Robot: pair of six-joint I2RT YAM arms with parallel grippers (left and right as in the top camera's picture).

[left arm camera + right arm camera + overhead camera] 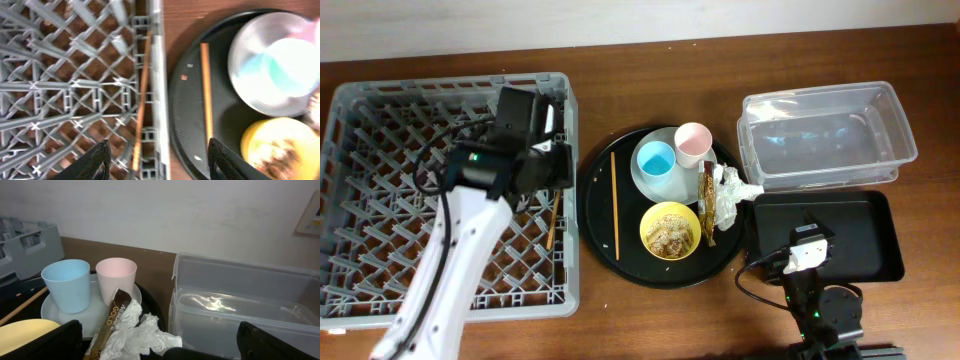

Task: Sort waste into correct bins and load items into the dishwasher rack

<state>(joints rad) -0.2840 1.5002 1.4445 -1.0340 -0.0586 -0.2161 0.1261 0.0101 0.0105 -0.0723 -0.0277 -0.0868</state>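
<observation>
The dishwasher rack fills the left side of the desk, with one chopstick lying inside along its right wall. The second chopstick lies on the round black tray, parallel to that wall and just right of the left hand, which is spread and empty. The left arm is judged the nearer.

Blurry, indistinct light blue cup

The left arm has a long white link, black joint housings, a small green light and looping black cables. The right arm is black with a white block. Both arms' jaws are matte black.
</observation>
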